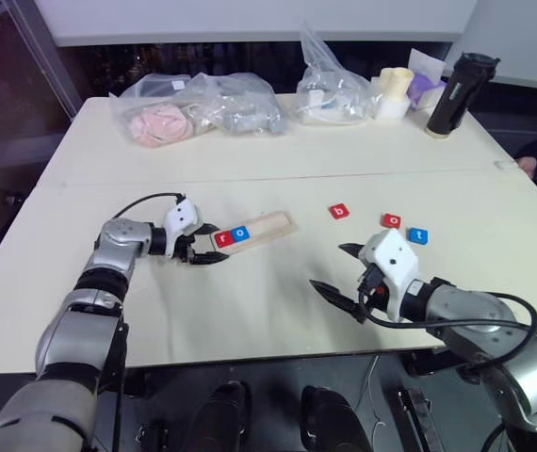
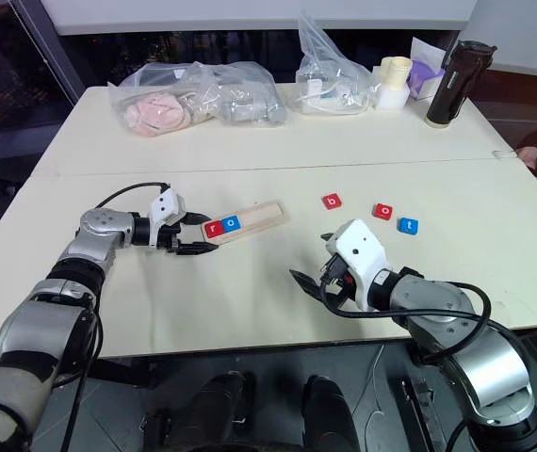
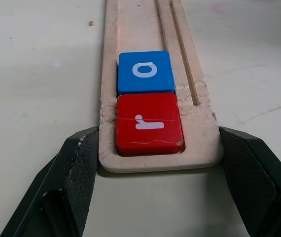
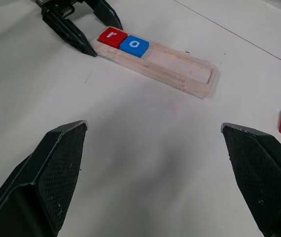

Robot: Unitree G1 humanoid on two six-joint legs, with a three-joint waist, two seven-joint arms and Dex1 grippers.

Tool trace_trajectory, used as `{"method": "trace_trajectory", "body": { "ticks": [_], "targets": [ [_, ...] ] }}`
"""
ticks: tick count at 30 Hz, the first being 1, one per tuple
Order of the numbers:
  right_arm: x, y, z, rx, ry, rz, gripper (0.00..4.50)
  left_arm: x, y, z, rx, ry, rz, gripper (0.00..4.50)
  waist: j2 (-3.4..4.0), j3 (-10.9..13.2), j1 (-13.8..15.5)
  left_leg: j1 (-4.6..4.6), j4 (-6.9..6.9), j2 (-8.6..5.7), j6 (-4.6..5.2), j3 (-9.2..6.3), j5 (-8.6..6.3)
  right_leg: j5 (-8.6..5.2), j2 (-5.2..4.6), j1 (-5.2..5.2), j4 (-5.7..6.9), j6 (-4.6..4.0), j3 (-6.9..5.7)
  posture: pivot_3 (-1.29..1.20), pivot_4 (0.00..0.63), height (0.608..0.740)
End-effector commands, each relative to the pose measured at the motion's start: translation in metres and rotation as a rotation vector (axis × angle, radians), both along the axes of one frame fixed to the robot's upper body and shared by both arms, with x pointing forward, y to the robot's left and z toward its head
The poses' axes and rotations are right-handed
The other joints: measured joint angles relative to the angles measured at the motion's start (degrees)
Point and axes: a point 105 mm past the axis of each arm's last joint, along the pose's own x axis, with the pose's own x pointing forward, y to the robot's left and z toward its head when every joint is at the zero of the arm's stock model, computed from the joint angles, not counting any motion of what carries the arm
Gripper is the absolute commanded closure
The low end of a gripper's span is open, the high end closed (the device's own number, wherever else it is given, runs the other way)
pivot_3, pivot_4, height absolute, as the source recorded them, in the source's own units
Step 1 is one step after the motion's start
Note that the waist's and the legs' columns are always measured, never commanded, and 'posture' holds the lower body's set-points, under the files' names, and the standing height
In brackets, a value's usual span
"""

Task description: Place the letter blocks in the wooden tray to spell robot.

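The wooden tray point(image 1: 273, 224) lies slanted on the table, left of centre. A red r block point(image 1: 222, 237) and a blue o block point(image 1: 241, 233) sit side by side at its left end. My left gripper point(image 1: 214, 245) is shut on that end of the tray, and its fingers point(image 3: 76, 168) press both long edges beside the r block point(image 3: 148, 123). A red b block point(image 1: 340, 211), a red o block point(image 1: 393, 220) and a blue t block point(image 1: 418, 235) lie loose on the table to the right. My right gripper point(image 1: 329, 266) hangs open near the front edge, holding nothing.
Clear plastic bags point(image 1: 198, 108) with soft items lie along the back of the table, with another bag point(image 1: 330, 94) to their right. A cream cup point(image 1: 396, 91) and a black bottle point(image 1: 457, 94) stand at the back right. A seam point(image 1: 344, 174) crosses the tabletop.
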Motion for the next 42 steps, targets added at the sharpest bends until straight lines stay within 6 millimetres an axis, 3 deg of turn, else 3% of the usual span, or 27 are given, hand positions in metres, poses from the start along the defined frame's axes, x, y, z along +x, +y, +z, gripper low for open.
{"method": "trace_trajectory", "body": {
  "ticks": [1, 10, 19, 31, 34, 42],
  "targets": [
    [0.003, -0.002, 0.01, -0.016, -0.05, 0.005, 0.0, -0.025, -0.016, -0.022, 0.037, 0.079, -0.149, 1.35, 0.0, 0.0, 0.1, 0.0, 0.0, 0.0, 0.03, 0.02, -0.01, 0.0, -0.01, -0.01, -0.01, 0.0, 0.01, 0.0, 0.15, 0.738],
    [0.008, -0.016, 0.018, -0.056, -0.067, -0.009, 0.0, -0.063, -0.055, -0.017, 0.018, 0.054, -0.351, 1.35, 0.01, 0.0, 0.1, -0.06, 0.0, -0.03, -0.02, 0.02, -0.1, -0.02, -0.09, 0.0, -0.09, 0.0, 0.07, 0.0, 0.15, 0.738],
    [0.005, -0.019, 0.017, -0.068, -0.062, -0.018, 0.0, -0.079, -0.072, -0.019, 0.029, 0.033, -0.371, 1.35, 0.01, 0.0, 0.1, -0.08, -0.02, -0.03, -0.02, 0.01, -0.1, -0.03, -0.08, -0.04, -0.08, 0.01, 0.08, 0.0, 0.15, 0.738],
    [0.006, -0.018, 0.016, -0.067, -0.062, -0.019, 0.0, -0.083, -0.071, -0.028, 0.037, 0.056, -0.302, 1.35, 0.01, 0.0, 0.1, -0.08, -0.03, -0.02, -0.04, 0.0, -0.11, -0.09, -0.1, -0.03, -0.09, 0.1, 0.09, 0.0, 0.15, 0.738],
    [0.007, -0.016, 0.016, -0.065, -0.063, -0.013, 0.0, -0.081, -0.066, -0.034, 0.046, 0.066, -0.284, 0.03, 0.01, 0.0, 0.1, -0.08, -0.03, -0.02, -0.04, 0.0, -0.11, -0.1, -0.1, -0.03, -0.1, 0.11, 0.09, 0.0, 0.15, 0.738],
    [0.007, -0.013, 0.017, -0.064, -0.063, 0.003, 0.0, -0.077, -0.041, -0.042, 0.114, 0.046, -0.246, 0.01, 0.11, -0.1, 0.0, -0.05, -0.05, 0.01, -0.04, 0.01, -0.11, -0.12, -0.11, -0.03, -0.11, 0.13, 0.1, 0.0, 0.15, 0.738]
  ]
}}
